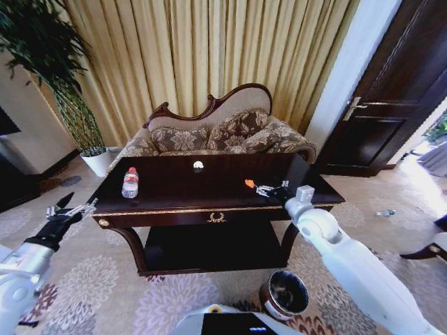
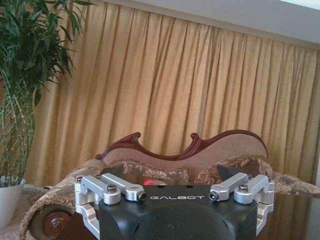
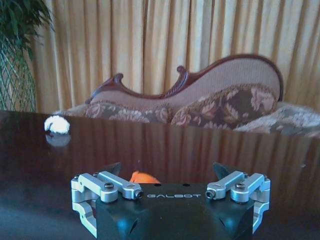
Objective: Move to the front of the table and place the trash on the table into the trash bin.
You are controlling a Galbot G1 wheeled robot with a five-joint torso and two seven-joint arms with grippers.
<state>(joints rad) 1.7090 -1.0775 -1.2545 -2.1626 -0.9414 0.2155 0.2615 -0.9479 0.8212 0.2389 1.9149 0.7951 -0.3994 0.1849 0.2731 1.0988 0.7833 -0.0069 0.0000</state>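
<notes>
Right arm (image 1: 363, 269): smooth white casing in rounded, tubular segments, with a pale grey cylindrical joint block near the wrist. Left arm (image 1: 21, 272): the same white casing, ending in a black wrist section. Left end effector (image 1: 70, 207): black body with silver metal linkages. Right end effector (image 1: 269, 189): dark, with small silver parts. In both wrist views, the end effector housing is matte black with "GALBOT" lettered in pale grey on its top face. Two pairs of brushed aluminium link bars flank the housing, each fixed with dark socket-head screws. Silver brackets run down either side. Base (image 1: 230, 322): white shell around a dark panel, with a small blue light.
</notes>
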